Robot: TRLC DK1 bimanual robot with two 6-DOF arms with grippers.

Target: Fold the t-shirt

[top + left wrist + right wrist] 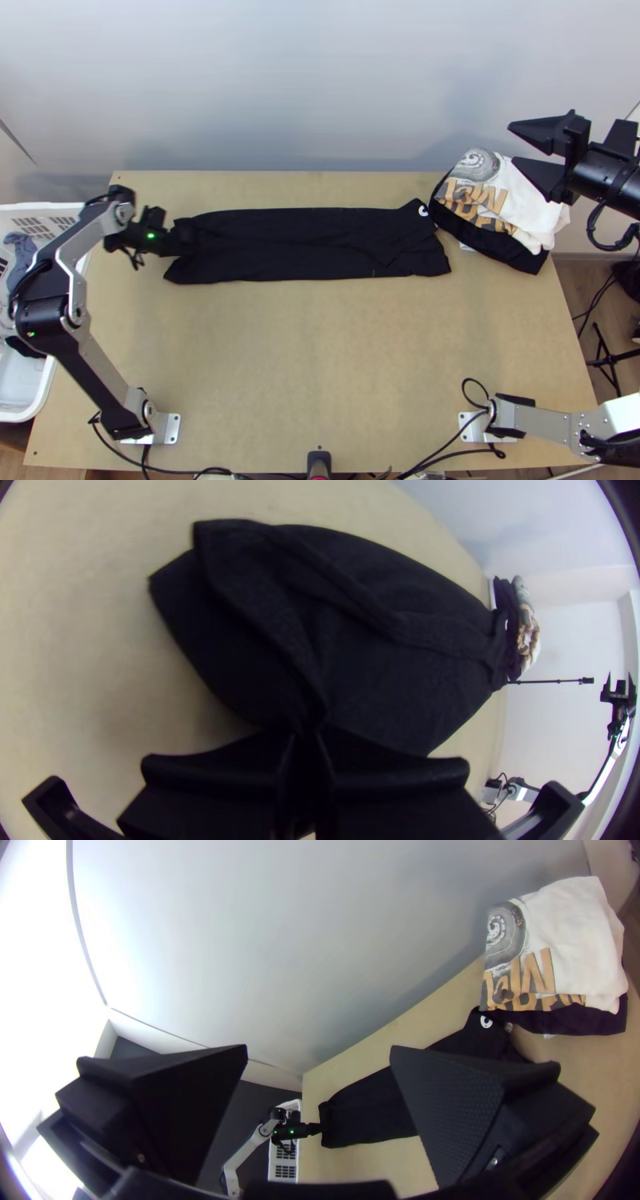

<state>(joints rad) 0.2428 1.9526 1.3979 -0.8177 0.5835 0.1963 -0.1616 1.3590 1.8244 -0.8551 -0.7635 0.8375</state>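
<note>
T-shirt (312,244), black and folded into a long band, lies with one end just beside the pile of folded clothes (498,204) and its long axis running away from that pile. At the end farthest from the pile, the left gripper (307,732) has its fingers closed on a bit of the hem or edge (which of the two, I can't tell from where I stand). The right gripper (514,144) hangs raised beside the pile, fingers spread wide with nothing between them, nearer the band's other end. The lengthwise folding looks done to me, so the next move probably carries the held end along the axis away from the pile. That job falls to the left arm, and a crooked pull could bunch the layers.
</note>
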